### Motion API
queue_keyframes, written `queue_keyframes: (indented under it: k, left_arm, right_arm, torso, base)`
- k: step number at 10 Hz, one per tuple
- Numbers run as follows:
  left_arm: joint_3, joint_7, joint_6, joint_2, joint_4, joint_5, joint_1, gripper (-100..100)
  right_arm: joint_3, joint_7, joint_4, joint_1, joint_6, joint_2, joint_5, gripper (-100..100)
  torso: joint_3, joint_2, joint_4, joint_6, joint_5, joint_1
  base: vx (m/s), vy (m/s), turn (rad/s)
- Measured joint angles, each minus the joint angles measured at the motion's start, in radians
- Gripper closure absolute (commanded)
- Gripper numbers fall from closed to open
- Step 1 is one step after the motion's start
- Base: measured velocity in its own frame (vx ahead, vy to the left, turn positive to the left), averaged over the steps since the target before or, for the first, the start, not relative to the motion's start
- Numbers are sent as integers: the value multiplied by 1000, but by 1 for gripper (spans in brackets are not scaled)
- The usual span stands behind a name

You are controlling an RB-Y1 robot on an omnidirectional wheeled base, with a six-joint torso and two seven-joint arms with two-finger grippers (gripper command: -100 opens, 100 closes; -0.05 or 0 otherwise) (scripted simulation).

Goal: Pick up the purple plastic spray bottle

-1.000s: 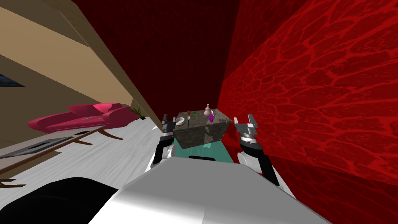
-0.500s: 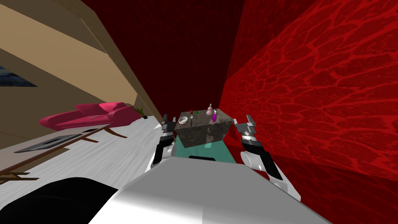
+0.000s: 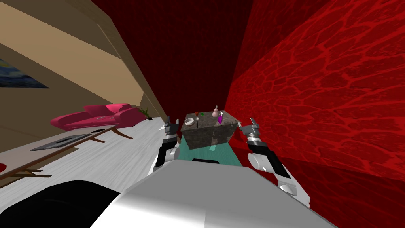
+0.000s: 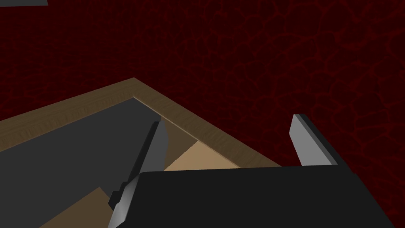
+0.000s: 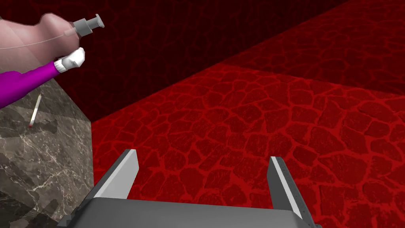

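Head view: purple spray bottle (image 3: 220,117) stands on the worktop (image 3: 207,136), ahead-left of the released, empty right claw (image 3: 247,122), the nearer one.

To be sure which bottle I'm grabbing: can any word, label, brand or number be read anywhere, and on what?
None can be read.
The purple bottle has a plain body and a white nozzle, with no label.
The pink bottle beside it has no label either.
The stone table shows veining only, no lettering.
The thin stick on the table is too small to tell any marking.
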Motion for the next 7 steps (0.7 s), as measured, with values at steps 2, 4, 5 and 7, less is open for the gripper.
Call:
queue_keyframes:
  k: [2,4,5,7]
  left_arm:
    - [0,0,0,0,0,0,0,0]
    - [0,0,0,0,0,0,0,0]
    - [0,0,0,0,0,0,0,0]
    - [0,0,0,0,0,0,0,0]
  right_arm:
    - [-29,-46,34,-32,64,-30,-47,-100]
    - [-46,-95,73,-47,113,-58,-90,-100]
    - [-55,-116,82,-56,144,-66,-111,-100]
    - [-71,-165,124,-77,193,-98,-157,-100]
  torso:
    - [0,0,0,0,0,1]
    - [0,0,0,0,0,1]
    - [0,-1,0,0,0,1]
    - [-1,-2,0,0,0,-1]
  base:
    - [-38,96,58]
    - [-17,76,28]
    - [-1,82,64]
    - [6,58,29]
